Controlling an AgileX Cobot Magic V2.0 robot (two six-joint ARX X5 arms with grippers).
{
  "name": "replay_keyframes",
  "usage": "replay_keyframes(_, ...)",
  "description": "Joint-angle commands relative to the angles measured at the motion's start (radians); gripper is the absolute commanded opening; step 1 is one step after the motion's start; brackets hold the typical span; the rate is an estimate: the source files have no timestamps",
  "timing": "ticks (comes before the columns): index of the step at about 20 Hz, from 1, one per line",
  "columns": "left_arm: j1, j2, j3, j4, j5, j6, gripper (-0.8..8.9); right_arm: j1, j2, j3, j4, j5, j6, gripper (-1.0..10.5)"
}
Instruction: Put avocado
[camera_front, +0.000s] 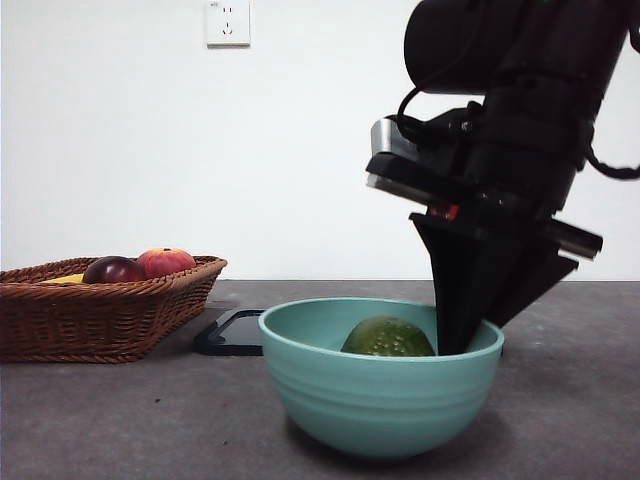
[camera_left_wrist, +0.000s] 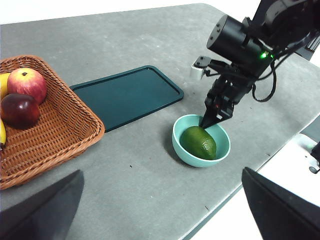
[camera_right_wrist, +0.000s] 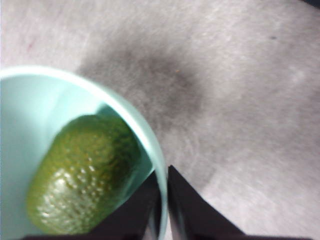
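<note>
The dull dark-green avocado (camera_front: 388, 338) lies inside a teal bowl (camera_front: 370, 400) at the middle of the table. It also shows in the left wrist view (camera_left_wrist: 198, 142) and the right wrist view (camera_right_wrist: 80, 175). My right gripper (camera_front: 460, 345) reaches down at the bowl's right side. Its jaws straddle the bowl's rim (camera_right_wrist: 125, 107), one inside and one outside, closed on it (camera_right_wrist: 164, 210). It does not touch the avocado. My left gripper (camera_left_wrist: 162, 171) is open and empty, high above the table's near side.
A wicker basket (camera_front: 100, 310) at the left holds a dark maroon fruit (camera_front: 112, 270), a red-orange fruit (camera_front: 165, 260) and a yellow fruit. A dark flat tray (camera_front: 232, 335) lies behind the bowl. The table's edge (camera_left_wrist: 235, 195) runs near the bowl.
</note>
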Motion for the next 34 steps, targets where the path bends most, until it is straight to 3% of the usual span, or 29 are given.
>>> replay_keyframes(1, -0.011, 0.007, 0.008, 0.017, -0.007, 0.006, 4.91, -0.004, 0.021, 0.083, -0.051, 0.051, 0.049, 0.1)
replay_keyframes(6, -0.011, 0.008, 0.008, 0.049, -0.011, 0.013, 4.91, -0.069, 0.102, 0.323, -0.180, 0.091, 0.043, 0.1)
replay_keyframes(16, -0.011, 0.008, 0.008, 0.062, -0.027, 0.035, 4.91, -0.209, 0.560, 0.853, -0.221, 0.048, 0.029, 0.1)
replay_keyframes(24, -0.011, 0.008, 0.008, 0.061, -0.029, 0.031, 4.91, -0.219, 0.646, 0.883, -0.232, 0.037, 0.022, 0.2)
replay_keyframes(26, -0.011, 0.008, 0.008, 0.058, -0.029, 0.027, 4.91, -0.219, 0.646, 0.883, -0.233, 0.041, 0.022, 1.7)
replay_keyframes(28, -0.011, 0.008, 0.008, 0.056, -0.029, 0.024, 4.91, -0.226, 0.636, 0.896, -0.238, 0.082, 0.022, 3.7)
replay_keyframes(31, -0.011, 0.008, 0.008, 0.055, -0.029, 0.024, 4.91, -0.231, 0.550, 0.953, -0.282, 0.165, 0.010, 5.7)
replay_keyframes(34, -0.011, 0.008, 0.008, 0.056, -0.029, 0.024, 4.91, -0.219, 0.406, 0.954, -0.404, 0.262, -0.029, 6.1)
